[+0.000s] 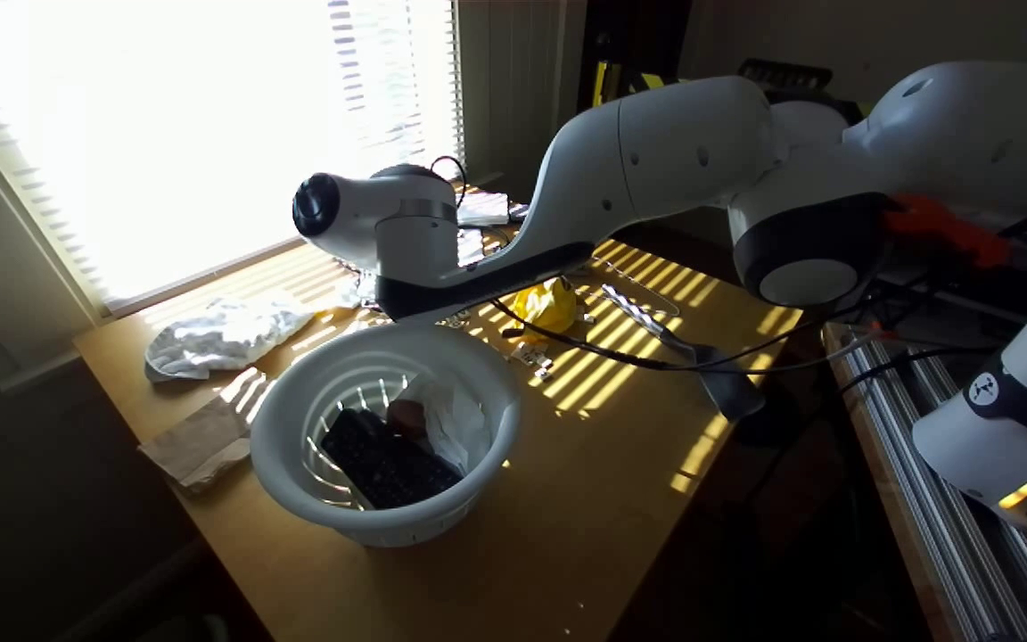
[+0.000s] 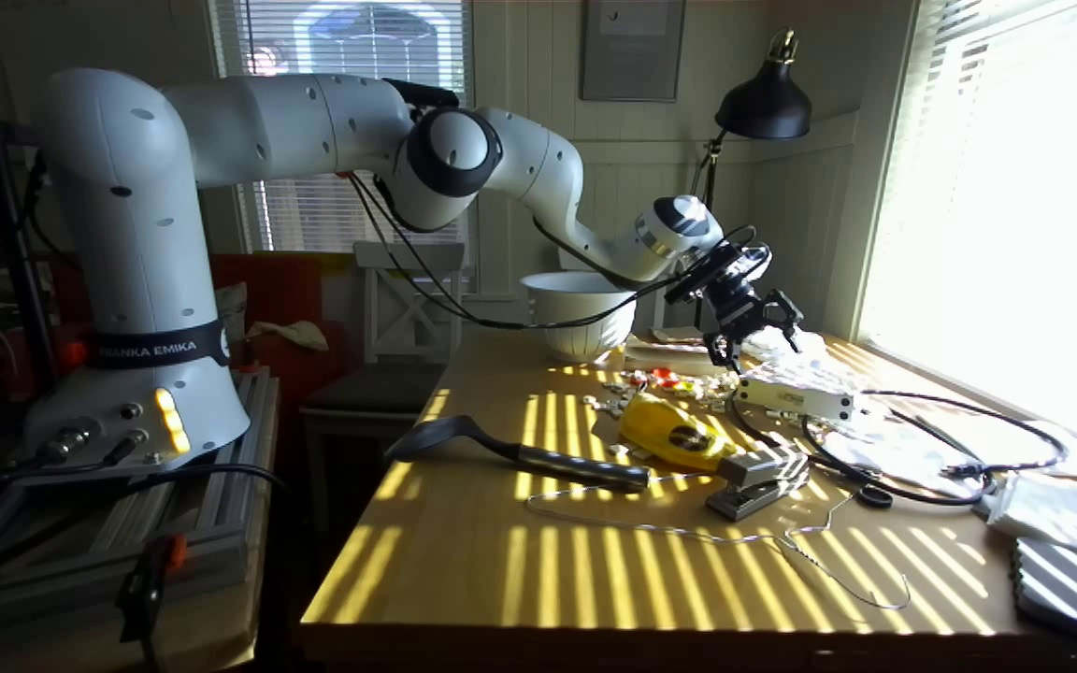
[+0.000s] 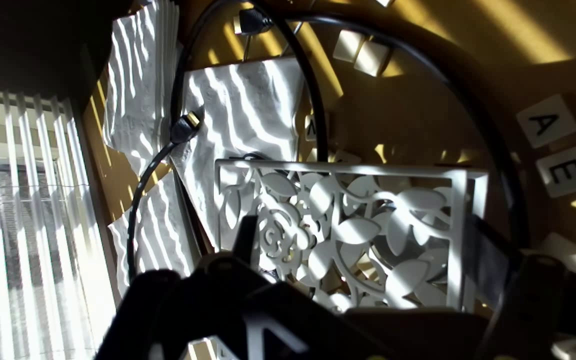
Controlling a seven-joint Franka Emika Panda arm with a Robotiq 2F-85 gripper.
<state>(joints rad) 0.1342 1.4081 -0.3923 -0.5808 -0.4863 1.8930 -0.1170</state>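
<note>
Above the table surface (image 2: 464, 579) in an exterior view: the gripper (image 2: 759, 351), with jaws spread wide; in an exterior view, masked by the robot arm (image 1: 683, 147). Just below, nearer the surface's window-side edge than its robot-side edge: a white openwork box (image 3: 358, 231). In the wrist view, one finger (image 3: 246, 240) across an end of the box and the second just beyond the end nearest the letter tiles (image 3: 568, 171), with contact impossible to tell. Legible in the wrist view alone: the rose and leaf cutouts of the box, the A and E on the tiles, and the metal-tipped plugs (image 3: 183, 130) of a looped black cable (image 3: 321, 135), partly lying across pale folded sheets (image 3: 248, 107) toward the window-side edge. Distinct in an exterior view but not in the wrist view: a stapler (image 2: 755, 479), near a yellow object (image 2: 665, 428), and a dark ribbed object (image 2: 1067, 594) near a corner of the surface, on the window-side edge. In both exterior views: a long-handled utensil (image 2: 581, 465), with its head at the robot-side edge. Open to sight in an exterior view: the inside of a white tub (image 1: 264, 446), with a dark object (image 1: 389, 459) and a pale crumpled sheet (image 1: 458, 428); in an exterior view, contents masked by the outer wall (image 2: 579, 318).
</note>
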